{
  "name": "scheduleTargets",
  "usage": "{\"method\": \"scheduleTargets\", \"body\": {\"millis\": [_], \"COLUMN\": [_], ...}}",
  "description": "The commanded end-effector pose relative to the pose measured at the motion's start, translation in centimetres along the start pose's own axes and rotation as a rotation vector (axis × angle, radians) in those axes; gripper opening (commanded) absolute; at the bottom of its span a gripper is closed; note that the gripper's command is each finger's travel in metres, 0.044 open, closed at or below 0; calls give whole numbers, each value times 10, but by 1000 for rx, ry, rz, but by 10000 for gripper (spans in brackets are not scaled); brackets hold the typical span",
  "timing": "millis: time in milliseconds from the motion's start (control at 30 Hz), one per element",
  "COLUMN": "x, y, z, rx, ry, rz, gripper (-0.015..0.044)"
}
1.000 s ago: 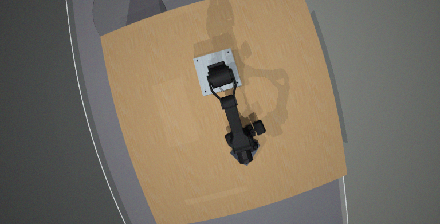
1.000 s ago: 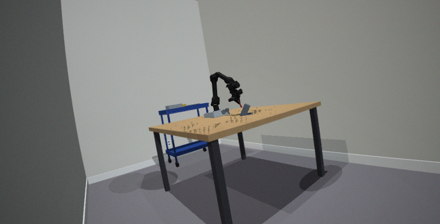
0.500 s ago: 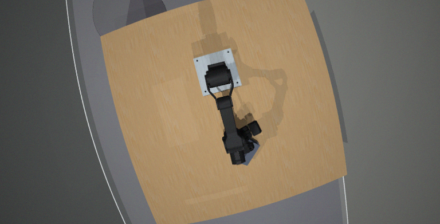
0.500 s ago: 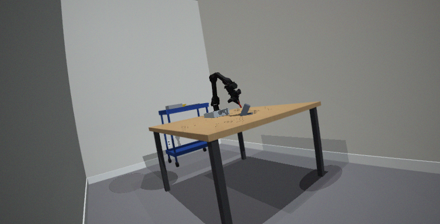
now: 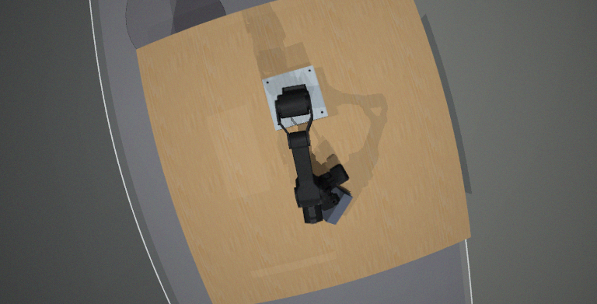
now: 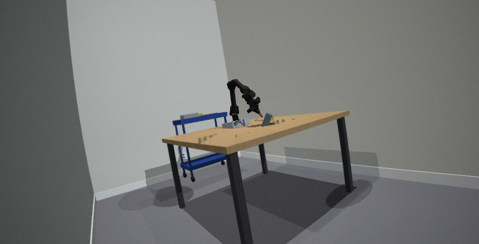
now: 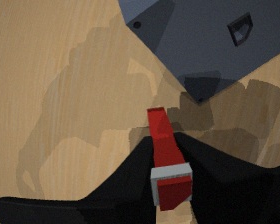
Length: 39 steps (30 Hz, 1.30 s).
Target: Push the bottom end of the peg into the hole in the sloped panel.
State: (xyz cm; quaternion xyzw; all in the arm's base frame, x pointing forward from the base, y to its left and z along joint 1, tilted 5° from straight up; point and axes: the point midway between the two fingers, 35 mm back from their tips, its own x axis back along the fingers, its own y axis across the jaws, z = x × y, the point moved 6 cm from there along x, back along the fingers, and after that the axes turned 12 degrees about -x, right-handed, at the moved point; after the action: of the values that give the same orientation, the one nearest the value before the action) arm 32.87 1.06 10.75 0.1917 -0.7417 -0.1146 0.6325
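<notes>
My gripper (image 6: 257, 110) (image 7: 163, 141) is shut on the red peg (image 6: 261, 114) (image 7: 161, 129). The peg has flat sides and a grey collar near its top. Its free end points away from the fingers, tilted, above the table. The blue-grey sloped panel (image 5: 339, 210) (image 6: 267, 120) (image 7: 196, 50) is close in front of the peg. Its hole (image 7: 240, 30), flat-sided with angled corners, shows at the upper right of the wrist view. The peg's end is outside the hole, lower and to the left of it in that view. The arm partly covers the panel in the top view.
The arm's pale base plate (image 5: 271, 89) lies on the wooden table (image 5: 375, 43) (image 6: 301, 120). Small dark dots mark the panel's corners in the wrist view. A blue cart (image 6: 201, 118) stands on the floor behind the table.
</notes>
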Motion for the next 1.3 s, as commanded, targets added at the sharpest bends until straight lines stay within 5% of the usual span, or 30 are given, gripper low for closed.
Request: {"method": "scheduleTargets", "body": {"millis": [0, 1267], "x": [1, 18], "y": [-6, -50], "z": [2, 12], "rx": [24, 221], "ry": [-20, -219], "rz": [-20, -107], "gripper": [0, 0]}}
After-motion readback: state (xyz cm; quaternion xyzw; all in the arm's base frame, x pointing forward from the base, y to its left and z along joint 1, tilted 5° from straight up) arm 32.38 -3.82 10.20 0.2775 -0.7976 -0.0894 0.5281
